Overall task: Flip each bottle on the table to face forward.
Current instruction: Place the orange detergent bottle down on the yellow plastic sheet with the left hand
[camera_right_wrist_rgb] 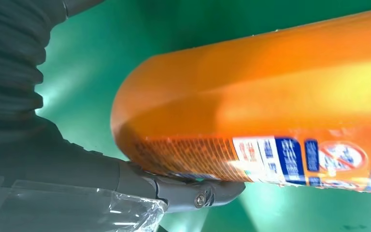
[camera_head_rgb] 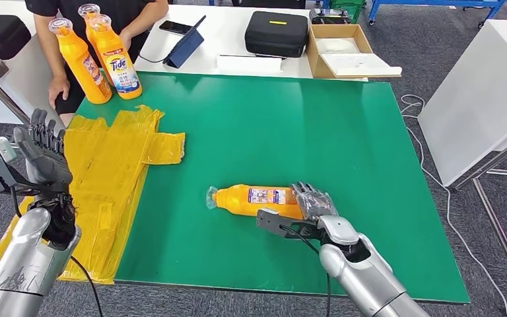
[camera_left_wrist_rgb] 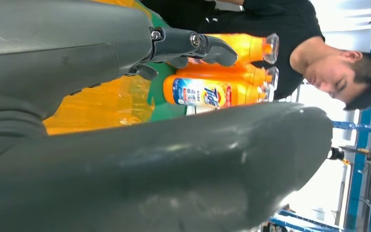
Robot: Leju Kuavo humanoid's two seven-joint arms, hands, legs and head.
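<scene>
Four orange bottles are in sight. One bottle lies on its side on the green tabletop, its base end under the right hand, its clear cap pointing away toward the robot's left; the back label with fine print faces up. The right hand rests on that base end with fingers draped over it, and in the right wrist view a finger touches the bottle's lower edge; whether it truly grips cannot be told. Three upright bottles stand clustered well ahead of the left hand, at the tabletop's far corner. The left hand is raised off the tabletop's edge, holding nothing, fingers loosely apart. Just beside it lies one crumpled yellow plastic sheet. One person sits behind the three bottles.
</scene>
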